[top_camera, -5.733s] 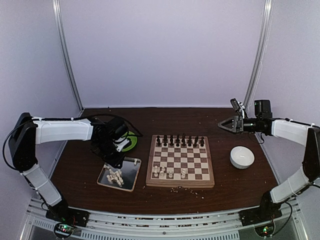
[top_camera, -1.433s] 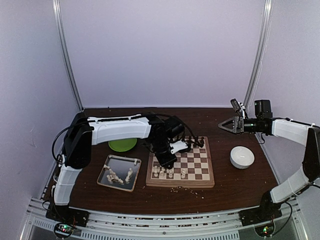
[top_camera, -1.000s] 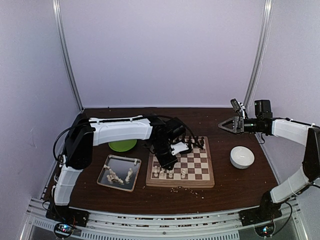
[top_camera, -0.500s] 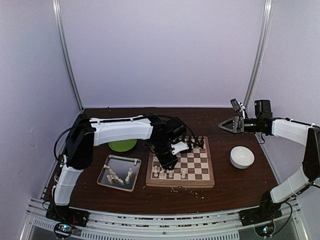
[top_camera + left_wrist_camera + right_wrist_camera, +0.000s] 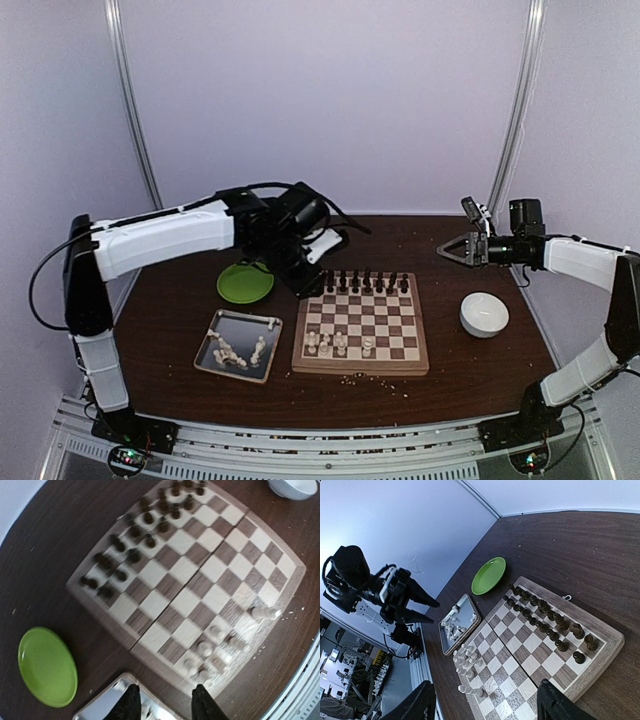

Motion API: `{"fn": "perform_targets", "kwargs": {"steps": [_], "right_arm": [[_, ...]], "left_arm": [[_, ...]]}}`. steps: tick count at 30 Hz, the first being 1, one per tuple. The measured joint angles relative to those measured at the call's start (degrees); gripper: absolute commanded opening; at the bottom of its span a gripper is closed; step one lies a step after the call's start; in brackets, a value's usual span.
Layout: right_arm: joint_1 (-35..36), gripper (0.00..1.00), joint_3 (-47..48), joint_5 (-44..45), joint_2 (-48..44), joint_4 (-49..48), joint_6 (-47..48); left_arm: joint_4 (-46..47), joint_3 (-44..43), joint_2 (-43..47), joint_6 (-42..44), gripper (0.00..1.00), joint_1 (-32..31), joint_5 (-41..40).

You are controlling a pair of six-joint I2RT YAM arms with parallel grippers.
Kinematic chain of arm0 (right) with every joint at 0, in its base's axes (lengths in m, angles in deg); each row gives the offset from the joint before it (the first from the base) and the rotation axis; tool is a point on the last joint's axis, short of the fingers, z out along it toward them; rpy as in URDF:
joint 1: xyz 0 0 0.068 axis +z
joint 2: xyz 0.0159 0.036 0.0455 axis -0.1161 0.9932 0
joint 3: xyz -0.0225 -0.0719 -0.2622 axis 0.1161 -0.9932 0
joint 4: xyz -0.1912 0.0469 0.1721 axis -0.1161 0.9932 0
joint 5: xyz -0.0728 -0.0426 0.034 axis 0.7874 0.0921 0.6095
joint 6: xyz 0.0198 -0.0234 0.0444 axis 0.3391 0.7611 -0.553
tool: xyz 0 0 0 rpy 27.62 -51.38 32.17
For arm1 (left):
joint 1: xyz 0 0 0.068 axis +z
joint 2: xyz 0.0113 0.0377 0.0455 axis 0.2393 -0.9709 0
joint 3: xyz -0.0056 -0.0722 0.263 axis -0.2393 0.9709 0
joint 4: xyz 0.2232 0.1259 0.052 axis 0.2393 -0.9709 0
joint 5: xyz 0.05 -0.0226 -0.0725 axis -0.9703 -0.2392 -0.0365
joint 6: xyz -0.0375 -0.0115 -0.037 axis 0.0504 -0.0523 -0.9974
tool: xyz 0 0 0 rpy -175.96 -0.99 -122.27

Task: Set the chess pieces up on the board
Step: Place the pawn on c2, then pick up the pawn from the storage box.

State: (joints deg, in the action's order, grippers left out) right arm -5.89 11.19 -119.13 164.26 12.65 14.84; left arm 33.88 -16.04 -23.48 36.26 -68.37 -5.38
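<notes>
Left fingers (image 5: pixel 131 706) are apart now, with nothing between them, and I have lifted them high, up and away from the board (image 5: pixel 358 370). A moment ago they were low over the near left part of the board, pinched close together by the white pieces (image 5: pixel 338 345) there. So I think I just let 1 white piece go onto the board and pulled back. I cannot tell which piece it was, or if it stands straight.

Below my left arm, the green plate (image 5: pixel 245 283) sits on the tabletop (image 5: pixel 450 372). Just in front of it is the silver tray (image 5: pixel 247 316), and a little heap of spare white pieces (image 5: pixel 230 353) lies in it. That means the job is not done. I think my next trip is back to the tray for another one.

On the board, the dark pieces (image 5: pixel 360 282) stand in 2 rows along the far side. The white pieces sit only along the near side, mostly toward the left. Squares at the near right are bare.

Right of the board, the white bowl (image 5: pixel 484 314) rests on the tabletop. My right fingers (image 5: pixel 445 250) hang in the air past the far right corner of the board. They are spread wide, hold nothing, and have not moved.
</notes>
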Motion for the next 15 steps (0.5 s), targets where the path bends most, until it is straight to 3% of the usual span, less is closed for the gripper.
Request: {"fn": "perform_targets", "kwargs": {"steps": [6,11,15], "right_arm": [[-0.1,0.69,0.2,-0.1,0.0,0.1,0.2],[-0.1,0.69,0.3,-0.2,0.1,0.2,0.2],[-0.1,0.69,0.4,-0.2,0.1,0.5,0.2]], "left_arm": [[1.1,17.9,13.8,-7.6,0.37,5.9,-4.1],[0.6,28.0,14.9,-10.7,0.38,6.9,-3.1],[1.0,29.8,14.6,-11.5,0.38,6.9,-1.2]]}}
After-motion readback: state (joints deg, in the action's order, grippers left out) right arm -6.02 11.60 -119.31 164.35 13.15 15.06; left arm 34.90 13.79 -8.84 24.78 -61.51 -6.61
